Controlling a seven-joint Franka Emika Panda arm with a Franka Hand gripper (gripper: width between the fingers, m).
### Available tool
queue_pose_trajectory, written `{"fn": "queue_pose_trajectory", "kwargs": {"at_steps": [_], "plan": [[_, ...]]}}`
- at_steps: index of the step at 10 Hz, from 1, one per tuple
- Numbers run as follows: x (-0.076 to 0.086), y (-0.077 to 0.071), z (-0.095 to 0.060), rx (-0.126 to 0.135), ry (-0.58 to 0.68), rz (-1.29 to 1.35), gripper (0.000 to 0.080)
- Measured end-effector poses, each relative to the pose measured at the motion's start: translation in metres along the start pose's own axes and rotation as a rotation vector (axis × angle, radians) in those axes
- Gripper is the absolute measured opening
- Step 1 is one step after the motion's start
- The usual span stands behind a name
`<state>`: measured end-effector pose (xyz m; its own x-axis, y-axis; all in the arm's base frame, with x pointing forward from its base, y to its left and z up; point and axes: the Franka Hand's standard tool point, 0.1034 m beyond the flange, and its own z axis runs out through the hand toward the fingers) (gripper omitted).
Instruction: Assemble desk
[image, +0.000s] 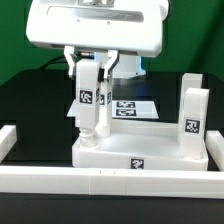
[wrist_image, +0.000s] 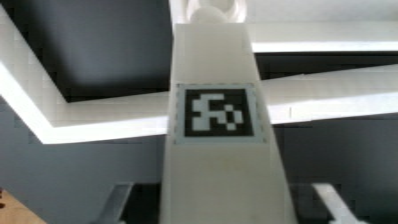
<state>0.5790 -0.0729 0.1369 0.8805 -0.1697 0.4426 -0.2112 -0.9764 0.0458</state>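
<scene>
The gripper is clamped on the upper end of a tagged white leg held upright just over the tabletop, a stiff, light, smooth plastic block best pinched across its flat sides.

You've got the white rimmed tabletop lying flat w/ a tagged leg upright at its right, another tagged leg upright at its left.
</scene>
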Motion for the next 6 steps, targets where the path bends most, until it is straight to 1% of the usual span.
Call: {"fn": "queue_pose_trajectory", "kwargs": {"at_steps": [2, 6], "plan": [[-0.0035, -0.0003, 0.0039, -0.003, -0.008, -0.004, 0.029], [-0.0049, -0.0003, 0.0094, -0.009, -0.015, -0.009, 0.029]]}}
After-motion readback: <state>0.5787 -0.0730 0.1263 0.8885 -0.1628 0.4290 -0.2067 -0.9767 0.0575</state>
